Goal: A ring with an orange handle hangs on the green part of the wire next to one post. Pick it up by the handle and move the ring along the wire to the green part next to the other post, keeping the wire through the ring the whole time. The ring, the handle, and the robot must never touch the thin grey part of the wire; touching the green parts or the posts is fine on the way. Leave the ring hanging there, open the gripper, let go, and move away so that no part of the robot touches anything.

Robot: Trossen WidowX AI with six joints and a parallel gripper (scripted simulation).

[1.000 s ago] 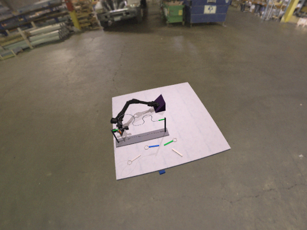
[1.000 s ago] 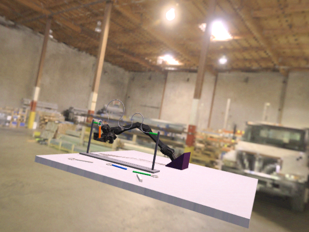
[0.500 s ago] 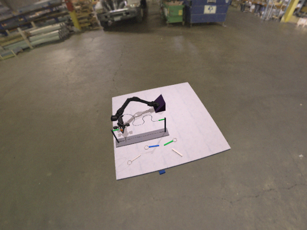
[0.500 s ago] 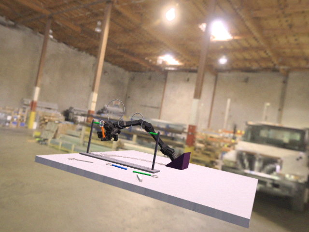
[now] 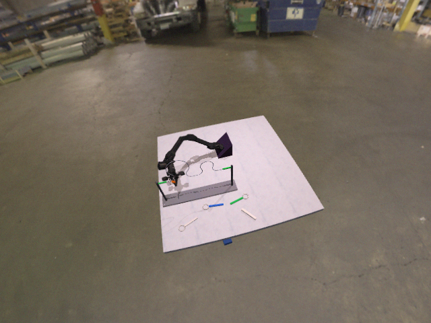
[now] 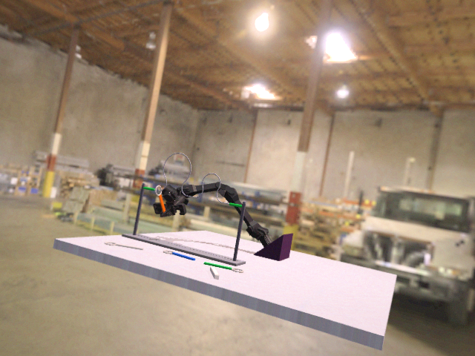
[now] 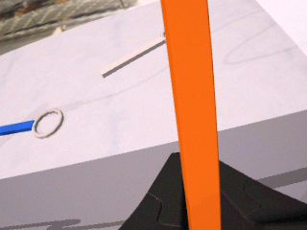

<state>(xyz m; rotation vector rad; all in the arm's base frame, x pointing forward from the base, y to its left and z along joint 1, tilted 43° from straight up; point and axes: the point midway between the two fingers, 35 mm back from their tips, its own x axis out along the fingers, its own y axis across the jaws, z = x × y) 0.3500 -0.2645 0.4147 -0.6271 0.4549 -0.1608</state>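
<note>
The orange handle (image 5: 172, 181) (image 6: 162, 204) (image 7: 192, 122) is tilted slightly, with its ring (image 6: 159, 195) at the top, at the inner end of the green wire part (image 5: 162, 182) (image 6: 149, 188) by the left post (image 5: 160, 191) (image 6: 137, 211). My gripper (image 5: 173, 180) (image 6: 163, 210) is shut on the lower part of the handle. The thin grey wire (image 5: 194, 167) (image 6: 177, 153) loops away towards the other green part (image 5: 226, 168) (image 6: 235, 205) at the right post (image 5: 231, 175) (image 6: 240, 230). I cannot tell whether the ring touches the wire.
The posts stand on a grey base bar (image 5: 200, 194) (image 6: 184, 248) (image 7: 96, 192). A blue-handled ring (image 5: 215, 204) (image 7: 48, 123), a green-handled ring (image 5: 236, 200), a beige-handled ring (image 5: 186, 224) and a beige stick (image 5: 248, 213) lie in front. The arm is mounted on a purple wedge (image 5: 223, 145) (image 6: 277, 248).
</note>
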